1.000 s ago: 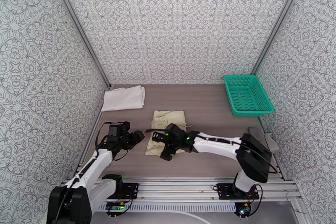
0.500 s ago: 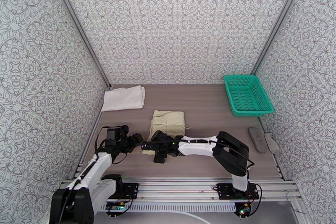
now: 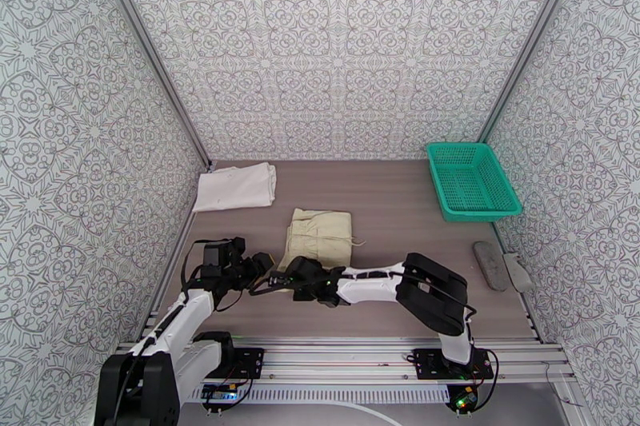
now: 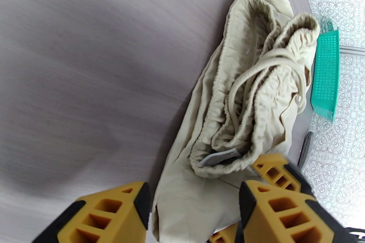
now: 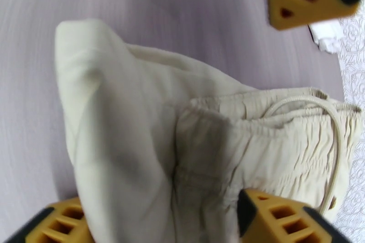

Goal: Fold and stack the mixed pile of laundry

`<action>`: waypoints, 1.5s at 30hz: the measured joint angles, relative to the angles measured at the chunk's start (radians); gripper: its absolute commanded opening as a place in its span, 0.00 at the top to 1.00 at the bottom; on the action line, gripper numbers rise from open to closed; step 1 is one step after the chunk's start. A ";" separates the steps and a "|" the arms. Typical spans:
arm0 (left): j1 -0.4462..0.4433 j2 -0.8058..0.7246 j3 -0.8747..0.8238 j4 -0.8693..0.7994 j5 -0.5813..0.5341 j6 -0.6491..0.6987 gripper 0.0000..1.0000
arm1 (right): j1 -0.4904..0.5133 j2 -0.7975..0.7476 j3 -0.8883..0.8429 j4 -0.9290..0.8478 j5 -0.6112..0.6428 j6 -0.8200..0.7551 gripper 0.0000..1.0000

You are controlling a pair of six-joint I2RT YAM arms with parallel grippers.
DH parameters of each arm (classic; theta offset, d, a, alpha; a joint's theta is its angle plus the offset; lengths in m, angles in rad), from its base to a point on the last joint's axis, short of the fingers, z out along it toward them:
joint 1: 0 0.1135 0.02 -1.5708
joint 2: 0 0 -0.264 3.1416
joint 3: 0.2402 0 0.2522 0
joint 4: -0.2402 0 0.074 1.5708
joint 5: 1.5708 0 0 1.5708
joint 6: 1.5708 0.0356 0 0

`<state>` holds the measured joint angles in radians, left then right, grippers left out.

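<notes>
For folding, the beige pants (image 3: pixel 322 232) are straddled at six o'clock: left end effector (image 4: pixel 191 205) spread, right end effector (image 5: pixel 169 219) spread too; pinching is likely needed next.

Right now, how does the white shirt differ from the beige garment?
Colour: the white shirt is bright white, the beige garment pale tan. Place: the shirt lies in the far left corner of the table; the garment lies mid-table, nearer the front edge. Detail: the garment shows a drawstring; the shirt shows none. Both are folded cloth.
</notes>
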<state>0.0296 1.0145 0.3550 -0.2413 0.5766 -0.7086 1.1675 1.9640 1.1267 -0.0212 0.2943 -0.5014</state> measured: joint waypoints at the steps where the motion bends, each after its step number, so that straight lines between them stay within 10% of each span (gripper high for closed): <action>1: 0.001 0.003 0.000 0.000 0.000 0.000 0.42 | -0.002 0.000 -0.010 0.015 0.007 -0.008 0.58; 16: -0.042 -0.026 -0.049 0.051 0.023 -0.172 0.24 | -0.018 -0.067 -0.108 0.113 0.003 -0.018 0.97; 45: -0.267 0.382 0.015 0.584 -0.005 -0.470 0.08 | -0.066 -0.150 -0.160 0.180 -0.067 -0.003 1.00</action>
<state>-0.2379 1.3968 0.3698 0.3431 0.5716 -1.1790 1.1011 1.8141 0.9665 0.1585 0.2272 -0.5049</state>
